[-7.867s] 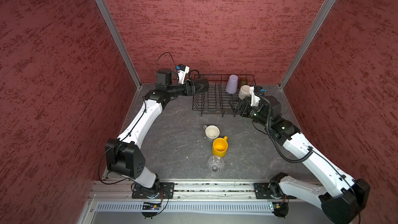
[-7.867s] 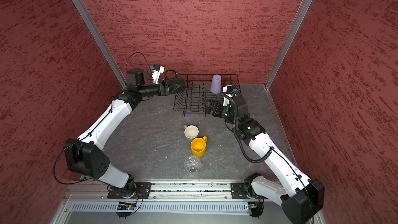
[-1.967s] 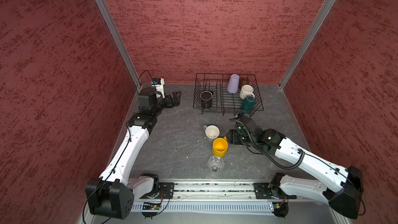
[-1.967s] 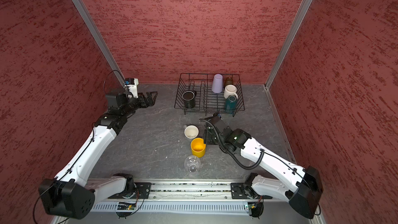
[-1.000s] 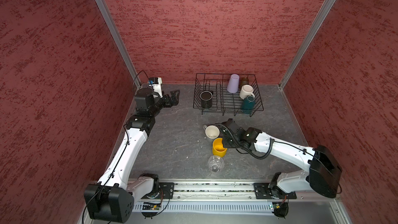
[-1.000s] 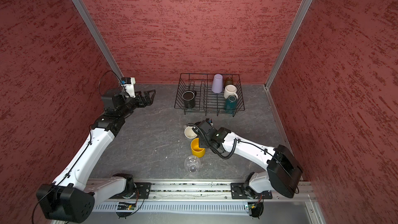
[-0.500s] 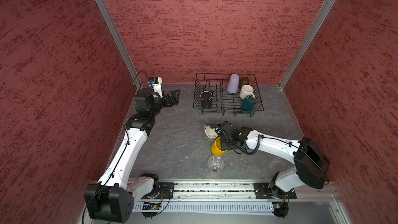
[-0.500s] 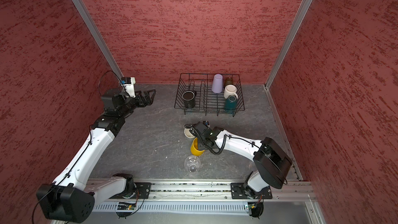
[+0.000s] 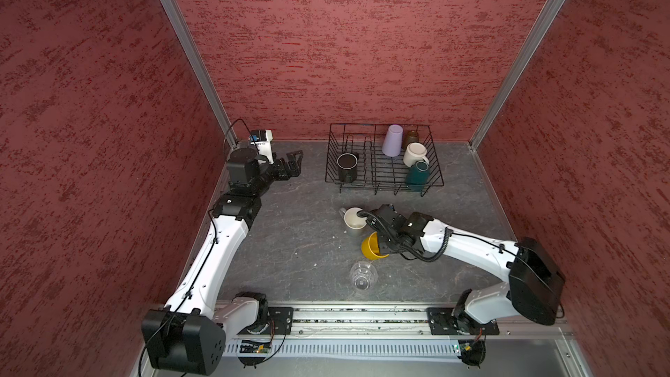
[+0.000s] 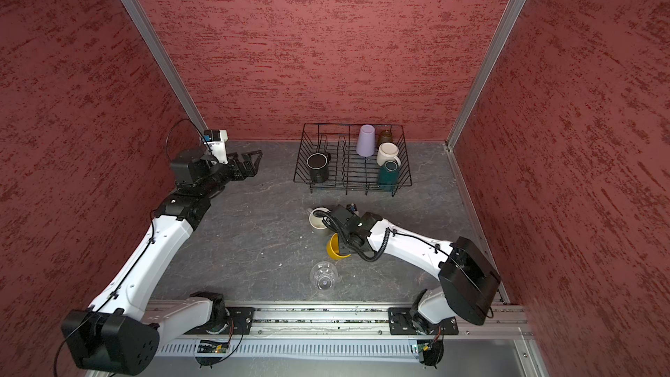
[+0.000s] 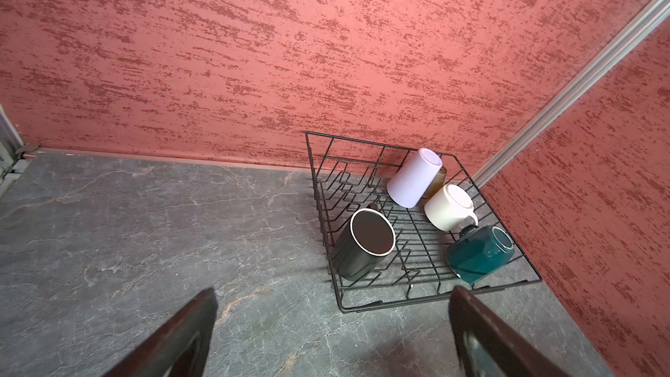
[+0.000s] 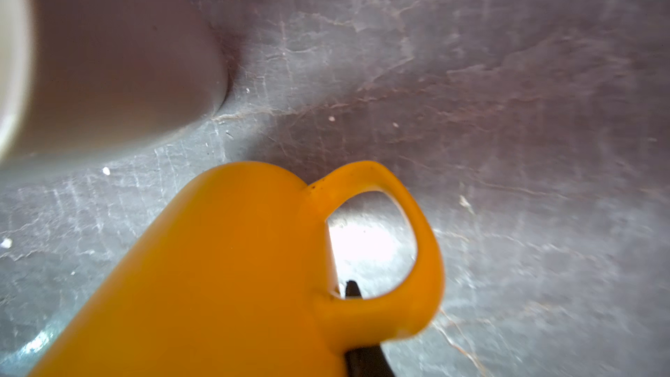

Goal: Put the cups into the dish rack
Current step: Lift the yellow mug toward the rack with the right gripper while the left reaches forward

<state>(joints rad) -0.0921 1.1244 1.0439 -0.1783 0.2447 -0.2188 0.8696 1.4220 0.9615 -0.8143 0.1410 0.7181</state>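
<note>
R gripper [image 9: 381, 241] is clamping tilted yellow mug [image 9: 369, 249] in front of dish rack [image 9: 384, 183]; L gripper [image 9: 294, 165] is hanging wide open beside rack.

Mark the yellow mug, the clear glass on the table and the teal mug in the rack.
yellow mug [image 12: 217, 266]: right wrist view, on its outer side wall.
clear glass [image 9: 363, 276]: in a top view, on the middle of the glass.
teal mug [image 11: 478, 255]: left wrist view, on its side wall.

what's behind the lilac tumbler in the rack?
An amber glass in the dish rack's far right corner. The upside-down lilac tumbler covers part of it; the left wrist view shows only a sliver. Its base and any contact between them are hidden.
</note>
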